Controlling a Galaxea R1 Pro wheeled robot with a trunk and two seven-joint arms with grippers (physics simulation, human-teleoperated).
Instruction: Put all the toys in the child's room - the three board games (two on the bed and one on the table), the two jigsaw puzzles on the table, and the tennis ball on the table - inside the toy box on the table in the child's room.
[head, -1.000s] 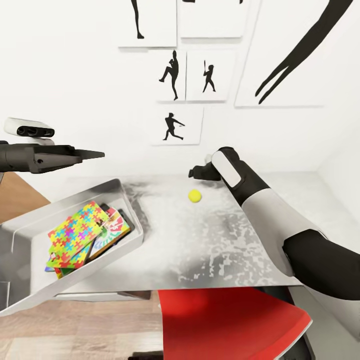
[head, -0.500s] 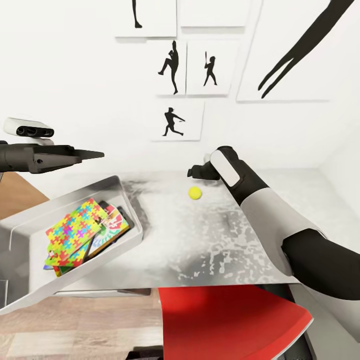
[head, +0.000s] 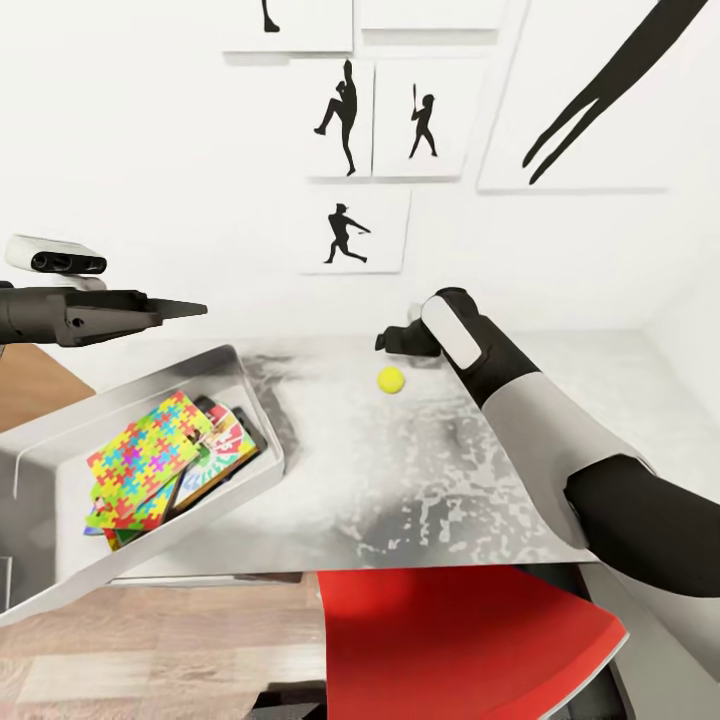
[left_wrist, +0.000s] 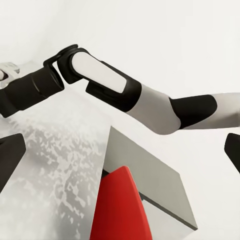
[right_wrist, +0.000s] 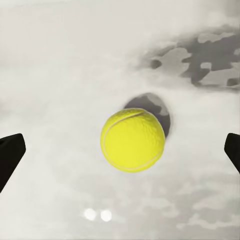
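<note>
Right gripper in the head view hangs just above and behind the tennis ball on the table, while our left gripper hovers over the toy box, which already holds a jigsaw puzzle atop printed board games. Left wrist view: fingertips spread wide, empty, the right arm ahead of them over the table. Right wrist view: fingertips wide apart with the ball centred between and below, untouched, so we judge boxing the ball as the one remaining step visible.
</note>
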